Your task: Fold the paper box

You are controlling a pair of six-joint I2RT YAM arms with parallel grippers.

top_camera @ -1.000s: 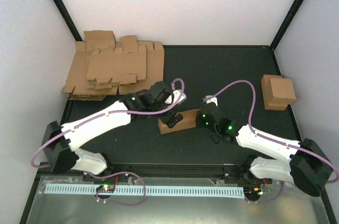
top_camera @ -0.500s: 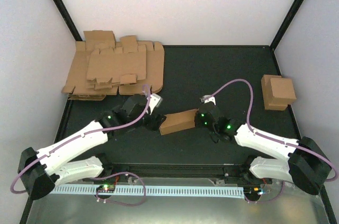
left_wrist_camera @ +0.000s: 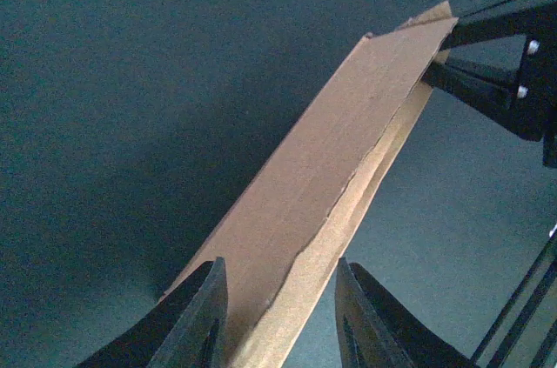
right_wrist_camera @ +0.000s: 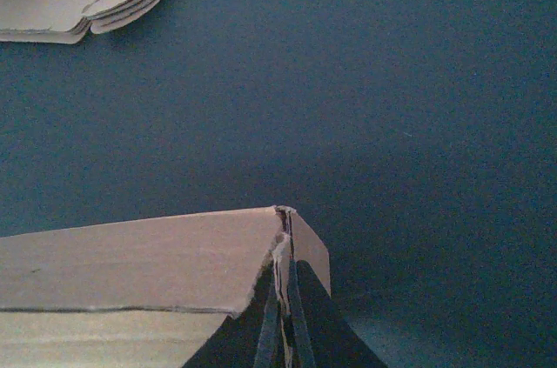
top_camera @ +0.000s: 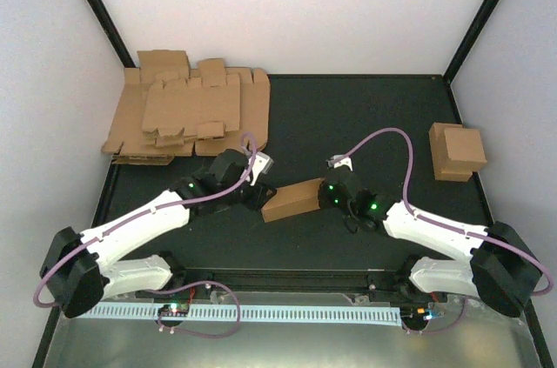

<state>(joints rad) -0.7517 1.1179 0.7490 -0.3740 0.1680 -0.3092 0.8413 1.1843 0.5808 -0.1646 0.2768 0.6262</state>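
The paper box point(top_camera: 294, 200), a long flat shape of smooth brown cardboard, lay tilted in the middle of the dark table point(top_camera: 365, 116), with both arms stretched low toward it. In the left wrist view, the left gripper point(left_wrist_camera: 280, 303) had its fingers on either side of the box's end. They were not squeezing it yet. In the right wrist view, the right gripper point(right_wrist_camera: 283, 320) was pinched tight on the box's thin corner edge.

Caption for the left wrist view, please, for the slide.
The left gripper straddles the near end of the paper box while the right gripper pinches its far corner.
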